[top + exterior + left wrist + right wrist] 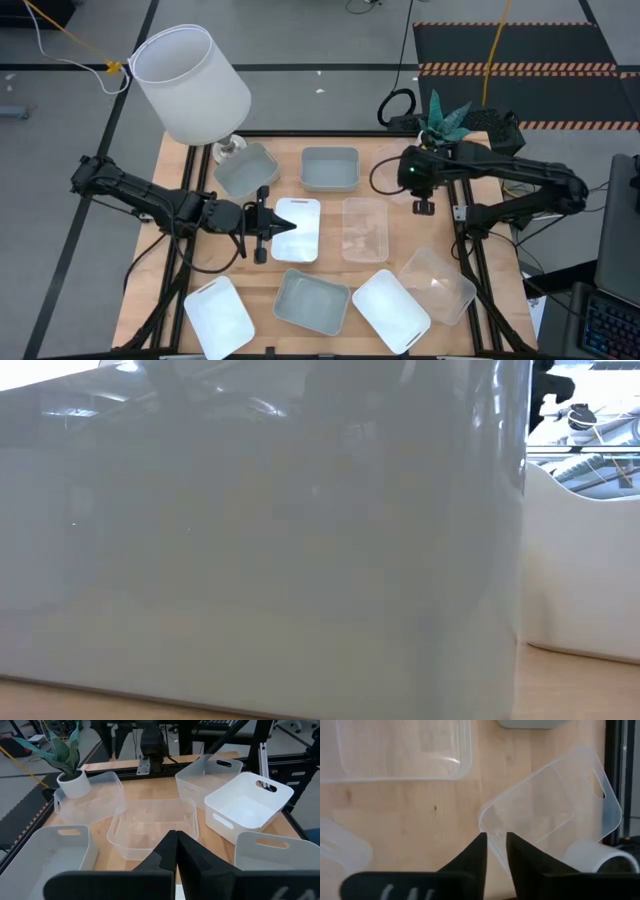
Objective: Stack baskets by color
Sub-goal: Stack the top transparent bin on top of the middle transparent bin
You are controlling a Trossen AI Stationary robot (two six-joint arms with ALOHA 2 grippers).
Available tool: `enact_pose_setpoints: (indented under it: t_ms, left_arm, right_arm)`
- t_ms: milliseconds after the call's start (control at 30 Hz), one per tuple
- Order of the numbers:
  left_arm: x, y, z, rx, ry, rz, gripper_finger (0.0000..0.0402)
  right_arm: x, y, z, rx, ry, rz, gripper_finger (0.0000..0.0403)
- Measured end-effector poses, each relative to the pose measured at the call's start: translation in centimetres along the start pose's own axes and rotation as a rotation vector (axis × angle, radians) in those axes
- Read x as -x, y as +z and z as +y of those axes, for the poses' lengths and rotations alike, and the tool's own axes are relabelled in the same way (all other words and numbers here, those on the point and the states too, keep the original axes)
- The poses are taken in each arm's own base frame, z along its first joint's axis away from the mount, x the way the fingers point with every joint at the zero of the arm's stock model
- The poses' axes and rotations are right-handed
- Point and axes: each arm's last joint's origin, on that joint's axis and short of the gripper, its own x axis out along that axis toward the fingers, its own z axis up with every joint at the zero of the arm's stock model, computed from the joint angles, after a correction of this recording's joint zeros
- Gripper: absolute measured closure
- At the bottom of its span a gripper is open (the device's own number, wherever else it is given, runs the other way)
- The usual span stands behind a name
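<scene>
- The left arm is reaching in from the left edge of the high view, stretched high above the table (175, 300), its left gripper (268, 226) sitting just left of frame centre.
- Its fingers (170, 851) are pressed together with nothing between them, the tips lying over the middle of the white basket (297, 229) at the centre.
- The right arm is coming in from the right edge of the high view, folding back at the elbow, with its wrist in the upper right part of the table.
- The right gripper (494, 849) is pointing down over the rim of a clear basket (547, 807) beside the plant pot (597, 857); its fingers (475, 851) are standing a narrow gap apart and gripping nothing.
- Baskets are lying spread across the table: two grey-blue ones (329, 168) in the upper middle of the high view, a third grey-blue one (311, 300) at lower centre.
- Two more white baskets (218, 314) are sitting along the lower edge, one at lower left and one at lower right (390, 309).
- Another clear basket (364, 229) is resting right of centre, and one more (437, 284) is tilting at the lower right.
- A large white lampshade (190, 82) is standing at the upper left.
- In the low view a pale basket wall (260, 540) is filling nearly the whole frame.
</scene>
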Motion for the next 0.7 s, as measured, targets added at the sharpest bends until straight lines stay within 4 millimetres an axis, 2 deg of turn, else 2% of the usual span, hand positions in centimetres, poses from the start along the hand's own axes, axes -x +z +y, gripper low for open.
enact_pose_setpoints:
  t_ms: [267, 700]
  left_arm:
    - [0.0, 0.0, 0.0, 0.003, 0.000, 0.000, 0.0394]
    - [0.0, 0.0, 0.0, 0.004, -0.001, -0.001, 0.0394]
  right_arm:
    - [-1.4, -0.1, -0.2, 0.084, 0.005, 0.043, 0.0276]
    - [-5.8, -1.5, 0.6, 0.221, 0.025, 0.101, 0.0272]
